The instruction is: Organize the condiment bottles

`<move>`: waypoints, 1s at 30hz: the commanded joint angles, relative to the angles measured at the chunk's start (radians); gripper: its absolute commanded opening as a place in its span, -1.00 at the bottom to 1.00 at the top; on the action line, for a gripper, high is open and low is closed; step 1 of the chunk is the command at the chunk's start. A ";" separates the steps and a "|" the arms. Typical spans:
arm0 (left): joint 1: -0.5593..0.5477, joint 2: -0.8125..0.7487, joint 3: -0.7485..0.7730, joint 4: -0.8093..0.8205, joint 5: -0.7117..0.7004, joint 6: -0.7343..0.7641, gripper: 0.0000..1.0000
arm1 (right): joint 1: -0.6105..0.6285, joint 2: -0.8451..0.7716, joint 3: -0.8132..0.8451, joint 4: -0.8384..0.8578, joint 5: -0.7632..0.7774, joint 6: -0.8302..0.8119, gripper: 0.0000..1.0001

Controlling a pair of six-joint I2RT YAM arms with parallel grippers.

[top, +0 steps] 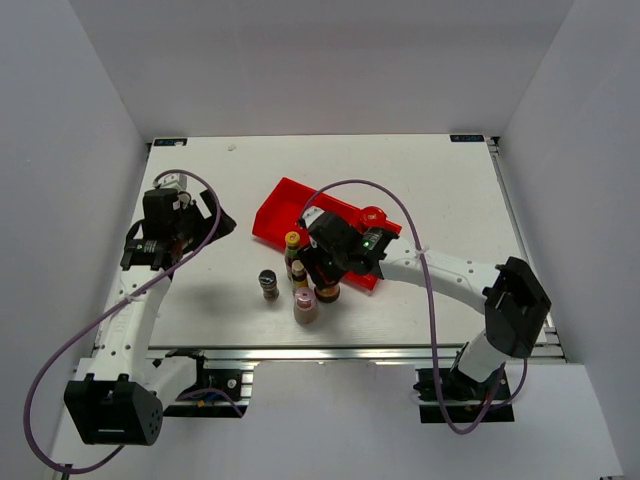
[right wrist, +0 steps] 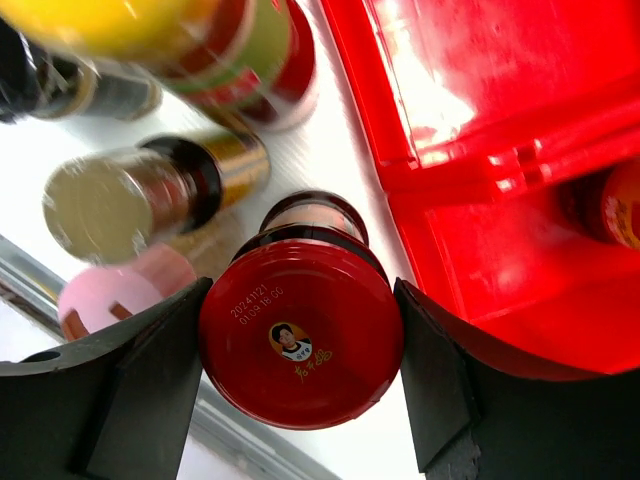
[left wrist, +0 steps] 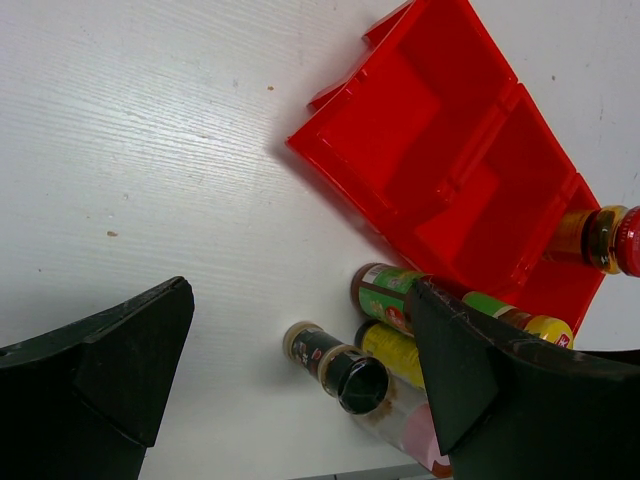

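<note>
My right gripper [right wrist: 300, 330] is shut on the lid of a squat red-lidded jar [right wrist: 300, 345], just in front of the red tray [top: 290, 205]; it shows in the top view [top: 328, 278] too. The second red-lidded jar [top: 373, 217] stands in the tray's right end. Two yellow-capped bottles [top: 292, 240] [top: 298, 270], a black-capped shaker [top: 268, 284] and a pink-capped bottle [top: 306, 308] stand in a cluster left of the held jar. My left gripper [left wrist: 300, 295] is open and empty, up over the table's left side, well away from the bottles.
The tray [left wrist: 440, 150] lies at an angle mid-table, its left and middle compartments empty. The table's front edge with its metal rail [top: 330, 352] runs just in front of the pink-capped bottle. White walls enclose the table.
</note>
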State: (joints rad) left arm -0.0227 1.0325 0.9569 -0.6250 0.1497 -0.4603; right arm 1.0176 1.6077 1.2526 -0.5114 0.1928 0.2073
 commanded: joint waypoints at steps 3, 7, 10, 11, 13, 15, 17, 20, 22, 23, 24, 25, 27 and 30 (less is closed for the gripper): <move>0.003 -0.019 0.005 0.001 0.004 0.011 1.00 | 0.001 -0.120 0.056 -0.004 0.062 0.012 0.13; 0.003 -0.020 0.006 0.002 0.005 0.012 1.00 | 0.003 -0.152 0.112 -0.028 0.132 -0.026 0.14; 0.003 -0.019 0.006 0.001 0.007 0.012 1.00 | -0.002 -0.154 0.148 -0.052 0.186 -0.051 0.11; 0.003 -0.019 0.006 0.001 0.007 0.014 1.00 | -0.007 -0.154 0.166 -0.058 0.189 -0.057 0.09; 0.003 -0.017 0.006 0.001 0.007 0.014 1.00 | -0.031 -0.157 0.177 -0.058 0.200 -0.066 0.08; 0.003 -0.017 0.008 -0.001 0.007 0.015 1.00 | -0.068 -0.160 0.189 -0.055 0.215 -0.075 0.06; 0.003 -0.018 0.008 -0.002 0.005 0.018 1.00 | -0.097 -0.157 0.202 -0.058 0.214 -0.074 0.02; 0.003 -0.020 0.008 -0.001 0.001 0.020 1.00 | -0.161 -0.155 0.199 -0.053 0.171 -0.080 0.01; 0.003 -0.022 0.008 -0.002 0.001 0.022 1.00 | -0.203 -0.154 0.183 -0.041 0.143 -0.080 0.02; 0.003 -0.020 0.008 -0.001 0.002 0.022 1.00 | -0.229 -0.154 0.183 -0.033 0.143 -0.078 0.01; 0.003 -0.020 0.008 -0.001 0.002 0.022 1.00 | -0.240 -0.150 0.165 -0.023 0.105 -0.080 0.01; 0.003 -0.020 0.009 0.001 0.004 0.022 1.00 | -0.247 -0.143 0.163 -0.021 0.093 -0.078 0.00; 0.003 -0.019 0.009 -0.002 0.005 0.023 1.00 | -0.260 -0.132 0.159 -0.016 0.073 -0.077 0.00; 0.003 -0.017 0.009 -0.001 0.010 0.025 1.00 | -0.271 -0.106 0.148 -0.018 0.060 -0.075 0.00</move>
State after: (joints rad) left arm -0.0227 1.0325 0.9569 -0.6277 0.1497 -0.4500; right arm 0.7517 1.5024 1.3842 -0.6044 0.2722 0.1455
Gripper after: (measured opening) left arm 0.997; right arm 0.732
